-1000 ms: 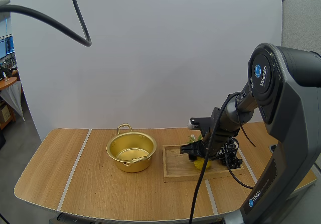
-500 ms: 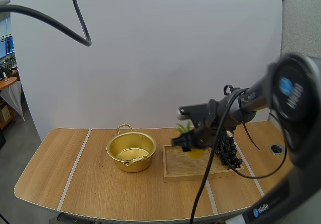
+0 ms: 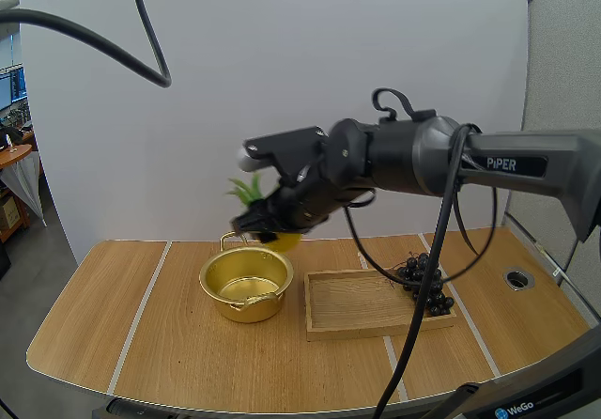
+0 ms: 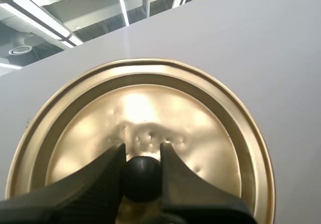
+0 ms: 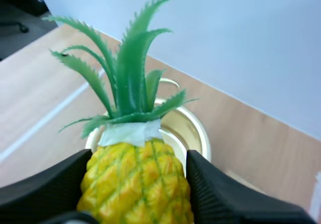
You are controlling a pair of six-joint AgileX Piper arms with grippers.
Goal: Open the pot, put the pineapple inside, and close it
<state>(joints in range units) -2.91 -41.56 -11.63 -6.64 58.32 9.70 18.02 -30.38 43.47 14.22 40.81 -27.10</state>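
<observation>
Pineapple [image 5: 135, 184] in right jaws, maybe over pot [image 3: 235, 308] | left jaws pinch lid [image 4: 200, 128] | grapes [image 3: 427, 285] aside

White wall [image 3: 357, 53] behind wooden table [image 3: 178, 344]; grey floor [image 3: 23, 273].

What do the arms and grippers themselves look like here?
The right arm is dark grey with rounded joints and white PiPER lettering on its forearm. The right gripper has two black fingers with ribbed inner faces. The left gripper is likewise black, its fingers curving to blunt tips.
</observation>
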